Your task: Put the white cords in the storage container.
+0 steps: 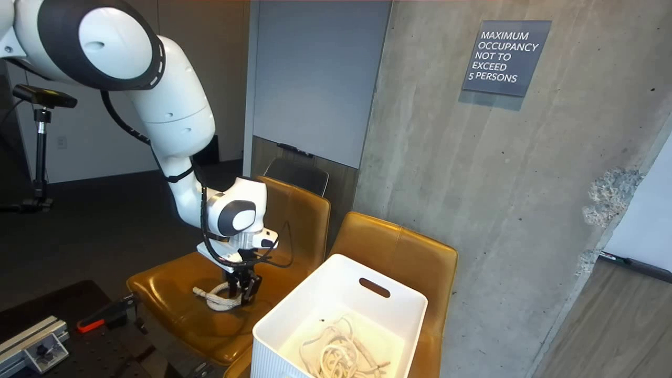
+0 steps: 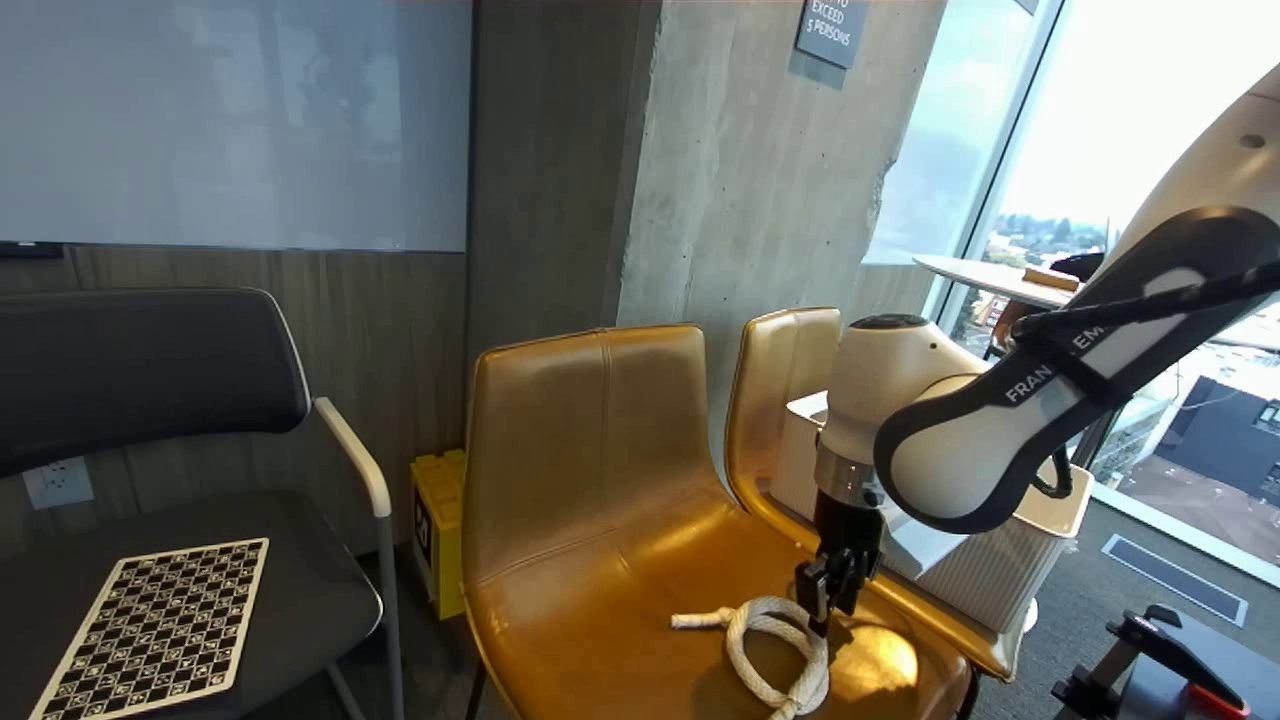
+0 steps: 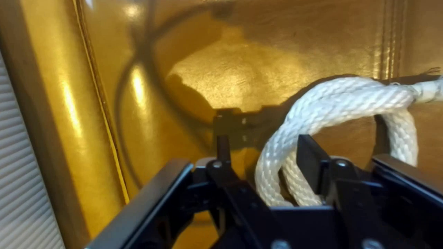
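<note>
On the seat of a tan leather chair [image 1: 168,283], a white cord [image 3: 346,93] lies in a loose loop, with the gripper [image 3: 264,148] right over one side of it. Jaws stand well apart, not clamped on anything. In the wrist view the side of the loop runs between the two fingers [image 3: 223,152], closer to the finger on the picture's right; that one overlaps the inside of the loop, the other stands outside it, over bare leather. Finger touching cord or not: can't tell. Lower part of the loop goes out of sight behind the gripper. Pale bound end of the cord sticks out toward the picture's right, away from the fingers. In an exterior view the fingertips [image 2: 812,588] point down at the loop's edge, near the seat. White storage container [image 1: 341,278] is just beside, on a second tan chair [image 1: 399,236], open side up; more white cords [image 1: 338,359] tangled on its floor. Its ribbed outer wall [image 3: 24,180] shows at the wrist view's left edge. Robot arm [image 1: 178,121] reaches down in both exterior views.
</note>
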Robot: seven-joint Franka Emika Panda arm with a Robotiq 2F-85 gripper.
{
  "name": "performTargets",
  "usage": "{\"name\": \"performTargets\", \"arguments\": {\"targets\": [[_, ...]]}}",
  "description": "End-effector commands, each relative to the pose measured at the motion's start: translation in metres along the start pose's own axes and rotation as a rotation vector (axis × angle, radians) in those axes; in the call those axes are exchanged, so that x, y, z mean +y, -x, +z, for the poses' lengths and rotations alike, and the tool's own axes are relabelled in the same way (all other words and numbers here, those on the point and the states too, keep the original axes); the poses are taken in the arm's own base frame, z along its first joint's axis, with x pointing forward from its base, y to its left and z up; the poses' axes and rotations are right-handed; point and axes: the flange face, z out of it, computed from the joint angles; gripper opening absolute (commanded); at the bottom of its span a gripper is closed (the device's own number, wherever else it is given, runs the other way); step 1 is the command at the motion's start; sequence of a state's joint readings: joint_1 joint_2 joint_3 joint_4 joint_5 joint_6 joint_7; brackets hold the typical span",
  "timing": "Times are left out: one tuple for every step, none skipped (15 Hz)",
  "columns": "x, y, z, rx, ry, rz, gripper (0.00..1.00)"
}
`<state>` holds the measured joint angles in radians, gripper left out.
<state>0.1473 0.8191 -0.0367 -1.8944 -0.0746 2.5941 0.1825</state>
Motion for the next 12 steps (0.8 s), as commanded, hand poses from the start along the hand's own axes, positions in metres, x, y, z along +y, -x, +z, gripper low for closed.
{"name": "performTargets", "arguments": {"targets": [[-0.009, -0.014, 0.019, 0.006, 0.033, -0.004, 0.34], [-0.010, -0.016, 0.023, 0.004, 0.038, -0.004, 0.30], [-0.011, -0.019, 0.025, 0.005, 0.041, -0.004, 0.23], [-0.012, -0.022, 0.026, 0.007, 0.043, -0.004, 0.18], [-0.013, -0.024, 0.027, 0.007, 0.043, -0.005, 0.07], [-0.014, -0.026, 0.027, 0.009, 0.044, -0.004, 0.13], [-0.014, -0.027, 0.028, 0.010, 0.047, -0.003, 0.32], [-0.014, -0.029, 0.027, 0.012, 0.048, -0.001, 0.33], [-0.013, -0.031, 0.027, 0.013, 0.049, 0.001, 0.36], [-0.012, -0.033, 0.026, 0.015, 0.052, 0.003, 0.42], [-0.010, -0.035, 0.026, 0.016, 0.055, 0.006, 0.51], [-0.009, -0.036, 0.026, 0.018, 0.057, 0.009, 0.57]]}}
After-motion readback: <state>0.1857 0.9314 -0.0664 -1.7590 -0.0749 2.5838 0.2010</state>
